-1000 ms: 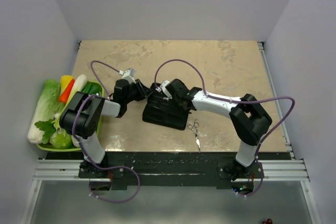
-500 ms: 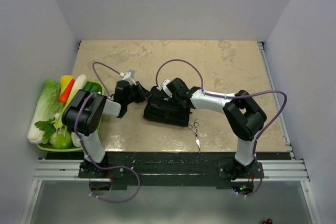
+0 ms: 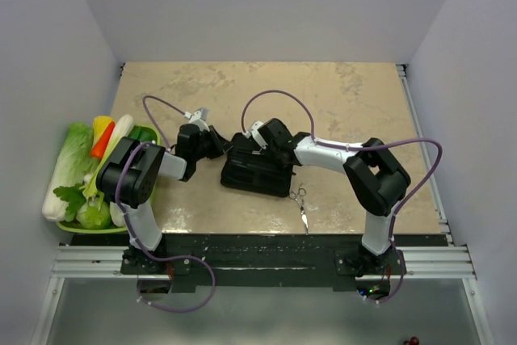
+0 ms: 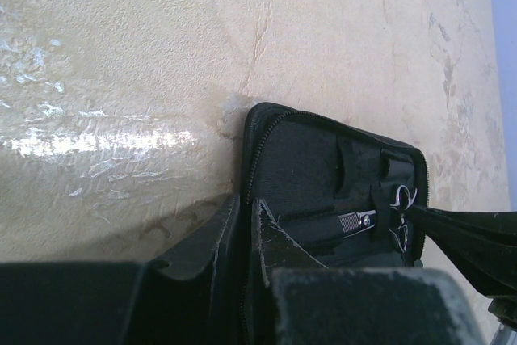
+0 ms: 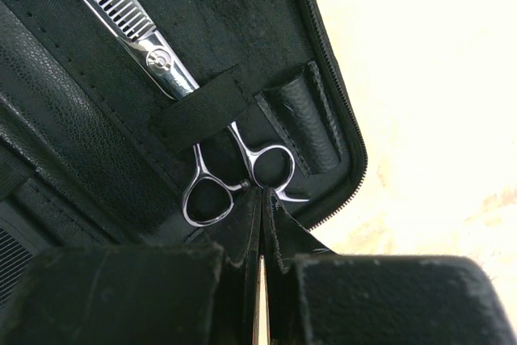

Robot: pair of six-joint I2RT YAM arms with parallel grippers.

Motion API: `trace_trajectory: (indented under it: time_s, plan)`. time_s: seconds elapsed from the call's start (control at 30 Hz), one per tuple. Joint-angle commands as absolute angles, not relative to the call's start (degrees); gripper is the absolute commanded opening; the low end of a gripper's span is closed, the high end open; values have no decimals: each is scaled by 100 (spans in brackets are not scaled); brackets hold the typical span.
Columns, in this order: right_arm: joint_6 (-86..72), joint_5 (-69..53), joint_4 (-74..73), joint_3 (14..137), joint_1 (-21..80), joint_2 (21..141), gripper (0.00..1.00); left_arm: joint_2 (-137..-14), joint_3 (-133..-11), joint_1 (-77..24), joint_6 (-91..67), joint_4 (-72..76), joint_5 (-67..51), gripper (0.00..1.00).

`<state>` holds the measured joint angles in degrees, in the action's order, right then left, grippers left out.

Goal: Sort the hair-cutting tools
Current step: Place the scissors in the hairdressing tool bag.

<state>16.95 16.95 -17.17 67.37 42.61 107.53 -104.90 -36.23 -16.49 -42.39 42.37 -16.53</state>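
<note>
The beige marbled table [image 3: 347,94] carries the 2 arms, which reach in from its near edge towards the middle. Off its left edge sits a green tray [image 3: 84,229] piled with vegetables [image 3: 74,163], among them a pale leafy cabbage and a carrot.

In the middle of the table lies the black zip case [image 3: 250,175], opened flat with its lined inside up.

The left gripper [image 3: 216,143] is at the case's left edge. In the left wrist view its fingers [image 4: 271,240] stand nearly together, with the zipped rim of the case [image 4: 315,167] running in between them, so they pinch that rim.

The right gripper [image 3: 271,151] is low over the case's far part. In the right wrist view its fingers [image 5: 279,232] are pressed together with nothing seen between them. Their tips [image 5: 260,195] are at the spot where the 2 ring handles meet.

Those handles belong to the thinning scissors [image 5: 161,66], silver with 1 toothed blade. They are tucked inside the case [image 5: 97,143] under a black strap across the shanks, blades pointing away from the gripper. The left wrist view shows them too [image 4: 380,216], near the case's far end.

The loose scissors [image 3: 300,199] lie on the bare table just beside the case's near right corner. Their rings point towards the case and their blades towards the near edge, apart from both grippers.

I cannot make out any comb.
</note>
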Motion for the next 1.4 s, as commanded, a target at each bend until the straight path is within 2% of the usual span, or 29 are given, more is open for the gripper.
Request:
trace_trajectory:
  time_s: [0.0, 0.4, 0.73, 0.93, 1.1, 1.2, 1.33, 1.37]
  plan:
    - [1573, 827, -1863, 6812, 4219, 10846, 0, -10503, -3832, -1714, -4298, 4649, -2030, 13]
    - [1477, 18, -1969, 7198, 4228, 11083, 0, -10485, -3841, -1714, -4298, 4623, -2039, 13]
    - [1380, -203, -1951, 7383, 4263, 10987, 0, -10494, -3850, -1714, -4298, 4614, -2030, 13]
    - [1354, 1053, -2416, 7374, 4263, 10363, 0, -10459, -3841, -1714, -4280, 4588, -1986, 12]
    - [1091, 2361, -2829, 7269, 4350, 9355, 0, -10450, -3806, -1714, -4298, 4605, -1969, 9]
    - [487, 2487, -3197, 7207, 4447, 8696, 0, -10415, -3771, -1714, -4315, 4597, -1855, 7]
    - [-342, 1453, -3437, 6883, 4824, 7973, 0, -10424, -3674, -1723, -4490, 4640, -1828, 0]
    - [-456, 1407, -3419, 6777, 5191, 7885, 0, -10406, -3613, -1723, -4570, 4693, -1811, 0]
